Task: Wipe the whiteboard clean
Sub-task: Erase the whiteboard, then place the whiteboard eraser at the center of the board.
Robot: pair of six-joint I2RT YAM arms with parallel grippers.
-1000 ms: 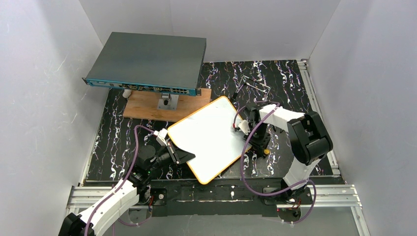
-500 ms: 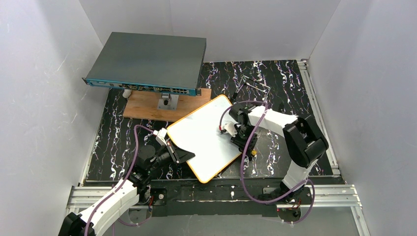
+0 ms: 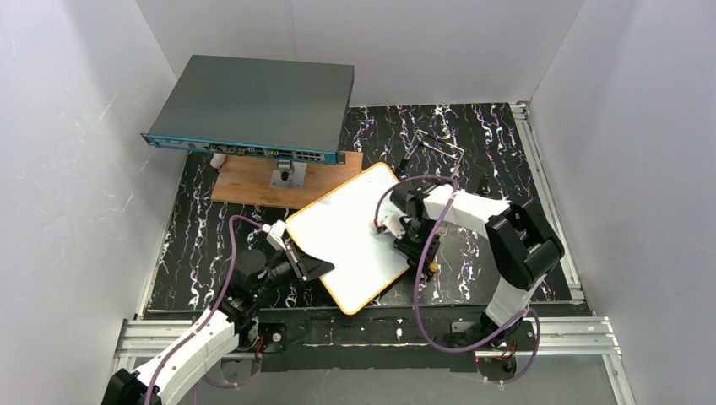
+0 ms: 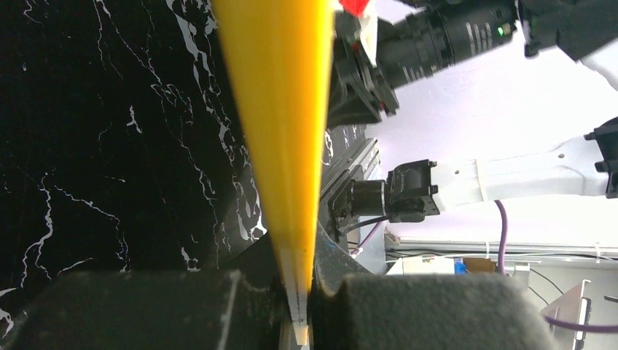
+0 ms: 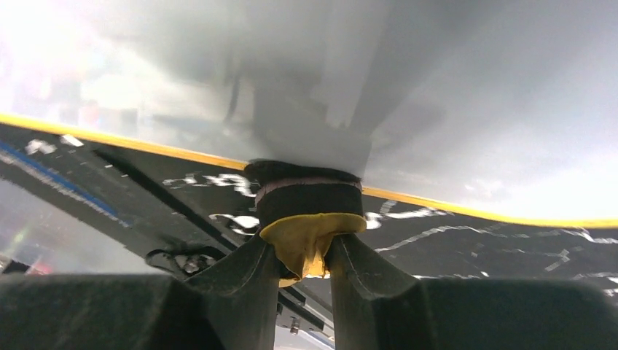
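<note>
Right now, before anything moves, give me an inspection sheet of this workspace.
Surface: black marbled table with white veining.
Job's things: whiteboard held at its near-left edge, and its face looks blank from above; black-and-yellow eraser is against its face.
Clutter: grey box over a wooden board; wire piece at the back.
Grippers: left gripper is shut on the whiteboard's yellow frame; right gripper is shut on the eraser.
Cables: purple cables run along both arms.
Surroundings: white walls on three sides; metal rails at the near edge.
</note>
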